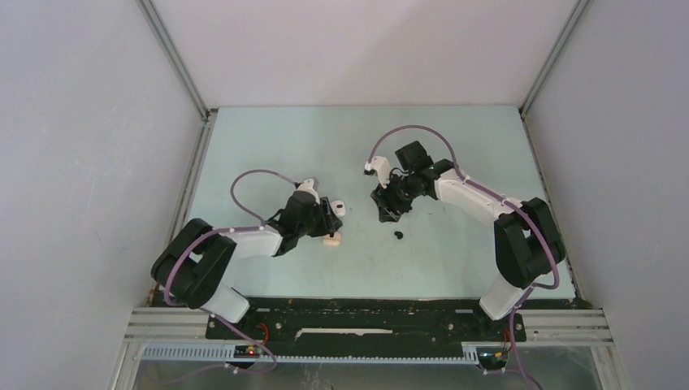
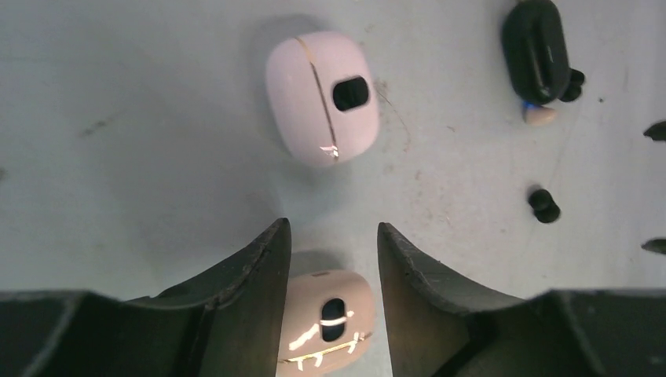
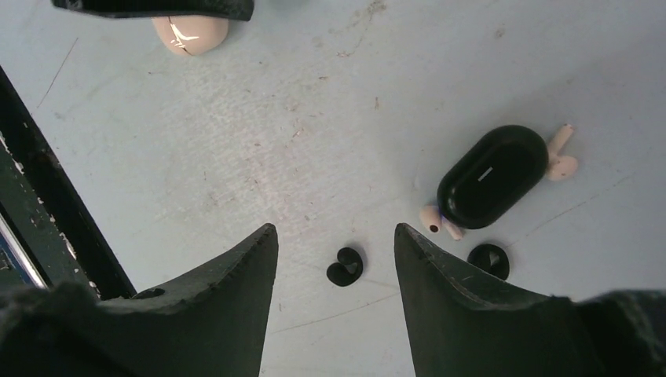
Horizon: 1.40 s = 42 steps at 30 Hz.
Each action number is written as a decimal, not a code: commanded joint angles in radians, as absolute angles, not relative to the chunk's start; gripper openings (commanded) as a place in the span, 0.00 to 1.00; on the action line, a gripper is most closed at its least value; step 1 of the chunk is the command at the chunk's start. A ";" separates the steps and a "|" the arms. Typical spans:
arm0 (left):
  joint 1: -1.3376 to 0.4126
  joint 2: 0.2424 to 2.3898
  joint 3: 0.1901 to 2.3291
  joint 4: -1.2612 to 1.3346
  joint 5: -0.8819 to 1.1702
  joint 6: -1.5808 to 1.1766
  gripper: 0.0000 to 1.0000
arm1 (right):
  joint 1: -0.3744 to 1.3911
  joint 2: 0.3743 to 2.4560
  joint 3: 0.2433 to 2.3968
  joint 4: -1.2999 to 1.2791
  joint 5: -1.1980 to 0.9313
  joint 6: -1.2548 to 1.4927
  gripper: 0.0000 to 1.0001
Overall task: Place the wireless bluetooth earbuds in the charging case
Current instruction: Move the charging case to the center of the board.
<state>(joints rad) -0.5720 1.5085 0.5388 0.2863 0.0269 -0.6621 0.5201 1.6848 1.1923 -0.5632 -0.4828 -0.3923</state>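
Right gripper [image 3: 335,229], jaws apart and empty, straddles a black earbud [image 3: 345,267] on the worktop [image 3: 314,118] beside the black charging case [image 3: 492,177]; it should descend centred and close gently. Left gripper [image 2: 333,225] is part open around the beige case [image 2: 326,322], which is partly cut off; the lid states are unclear.

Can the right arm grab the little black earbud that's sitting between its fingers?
Probably yes. The black earbud lies on the table between the right gripper's open jaws, with nothing covering or touching it.
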 commanded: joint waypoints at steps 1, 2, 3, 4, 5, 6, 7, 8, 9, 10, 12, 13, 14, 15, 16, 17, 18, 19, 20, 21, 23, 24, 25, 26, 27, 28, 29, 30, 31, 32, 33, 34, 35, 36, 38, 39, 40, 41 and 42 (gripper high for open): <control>-0.639 1.503 0.508 0.334 0.043 -0.780 0.51 | 0.475 1.617 1.211 -0.578 -0.495 -0.402 0.60; -0.661 1.497 0.510 0.323 0.030 -0.784 0.51 | 0.463 1.611 1.205 -0.578 -0.503 -0.402 0.60; -0.689 1.495 0.515 0.313 0.018 -0.788 0.51 | 0.450 1.608 1.199 -0.576 -0.508 -0.402 0.60; -0.709 1.498 0.521 0.305 0.014 -0.795 0.51 | 0.437 1.605 1.194 -0.575 -0.517 -0.401 0.60; -0.732 1.502 0.525 0.300 0.013 -0.799 0.51 | 0.424 1.603 1.191 -0.574 -0.527 -0.399 0.60; -0.755 1.505 0.526 0.297 0.009 -0.805 0.51 | 0.414 1.601 1.186 -0.574 -0.539 -0.398 0.60; -0.779 1.508 0.526 0.298 0.004 -0.811 0.51 | 0.408 1.599 1.183 -0.574 -0.549 -0.396 0.60; -0.804 1.508 0.523 0.304 0.004 -0.816 0.51 | 0.403 1.597 1.181 -0.574 -0.553 -0.395 0.60; -0.824 1.506 0.513 0.330 -0.018 -0.817 0.51 | 0.403 1.595 1.178 -0.574 -0.556 -0.397 0.60; -0.845 1.501 0.499 0.360 -0.039 -0.812 0.51 | 0.404 1.591 1.175 -0.577 -0.562 -0.401 0.60; -0.866 1.474 0.468 0.405 -0.084 -0.807 0.51 | 0.405 1.585 1.166 -0.580 -0.598 -0.414 0.60; -0.865 1.446 0.443 0.434 -0.097 -0.806 0.51 | 0.409 1.581 1.160 -0.580 -0.612 -0.420 0.60; -0.866 1.407 0.419 0.443 -0.123 -0.803 0.51 | 0.419 1.578 1.155 -0.580 -0.623 -0.430 0.60; -0.866 1.348 0.401 0.425 -0.175 -0.802 0.51 | 0.429 1.576 1.150 -0.580 -0.627 -0.435 0.60; -0.868 1.281 0.380 0.404 -0.231 -0.798 0.51 | 0.440 1.578 1.146 -0.580 -0.627 -0.441 0.60; -0.871 1.208 0.360 0.371 -0.295 -0.791 0.52 | 0.456 1.582 1.146 -0.578 -0.621 -0.444 0.60; -0.876 1.124 0.345 0.319 -0.401 -0.786 0.52 | 0.472 1.586 1.146 -0.577 -0.614 -0.447 0.60; -0.880 1.050 0.338 0.246 -0.474 -0.782 0.52 | 0.493 1.589 1.146 -0.576 -0.609 -0.456 0.60; -0.880 0.976 0.334 0.186 -0.524 -0.772 0.52 | 0.517 1.593 1.147 -0.579 -0.606 -0.467 0.60; -0.880 0.917 0.332 0.125 -0.560 -0.761 0.52 | 0.541 1.596 1.147 -0.584 -0.603 -0.476 0.60; -0.881 0.809 0.337 0.017 -0.600 -0.749 0.52 | 0.593 1.605 1.149 -0.604 -0.607 -0.507 0.59; -0.881 0.772 0.338 -0.046 -0.604 -0.748 0.52 | 0.621 1.611 1.154 -0.622 -0.626 -0.528 0.59; -0.881 0.743 0.338 -0.085 -0.604 -0.748 0.52 | 0.643 1.617 1.156 -0.638 -0.652 -0.541 0.58; -0.881 0.716 0.337 -0.137 -0.600 -0.754 0.52 | 0.666 1.625 1.158 -0.654 -0.676 -0.550 0.56; -0.881 0.696 0.335 -0.177 -0.602 -0.763 0.52 | 0.691 1.635 1.161 -0.667 -0.699 -0.562 0.54; -0.881 0.676 0.329 -0.204 -0.604 -0.773 0.52 | 0.715 1.642 1.162 -0.678 -0.714 -0.572 0.52; -0.881 0.666 0.319 -0.220 -0.610 -0.778 0.53 | 0.750 1.656 1.163 -0.684 -0.721 -0.578 0.48; -0.881 0.662 0.312 -0.235 -0.618 -0.780 0.53 | 0.775 1.666 1.163 -0.688 -0.721 -0.581 0.46; -0.879 0.664 0.307 -0.248 -0.629 -0.784 0.54 | 0.799 1.680 1.162 -0.690 -0.721 -0.585 0.44; -0.879 0.671 0.304 -0.257 -0.639 -0.790 0.55 | 0.823 1.694 1.162 -0.692 -0.722 -0.589 0.41; -0.877 0.680 0.296 -0.254 -0.646 -0.792 0.57 | 0.843 1.710 1.162 -0.694 -0.722 -0.592 0.40; -0.873 0.694 0.287 -0.240 -0.659 -0.792 0.61 | 0.865 1.728 1.161 -0.696 -0.720 -0.595 0.38; -0.863 0.711 0.280 -0.226 -0.661 -0.797 0.64 | 0.881 1.746 1.162 -0.698 -0.718 -0.596 0.37; -0.841 0.731 0.274 -0.211 -0.651 -0.795 0.65 | 0.897 1.765 1.164 -0.695 -0.711 -0.589 0.37; -0.776 0.767 0.264 -0.166 -0.589 -0.781 0.66 | 0.915 1.804 1.171 -0.684 -0.694 -0.566 0.35; -0.742 0.775 0.253 -0.138 -0.554 -0.776 0.66 | 0.917 1.822 1.179 -0.675 -0.695 -0.551 0.35; -0.717 0.776 0.242 -0.108 -0.530 -0.773 0.66 | 0.917 1.840 1.187 -0.670 -0.696 -0.530 0.35; -0.700 0.772 0.227 -0.079 -0.510 -0.768 0.66 | 0.915 1.862 1.198 -0.669 -0.694 -0.515 0.34; -0.693 0.766 0.213 -0.032 -0.495 -0.760 0.66 | 0.911 1.882 1.210 -0.667 -0.689 -0.499 0.34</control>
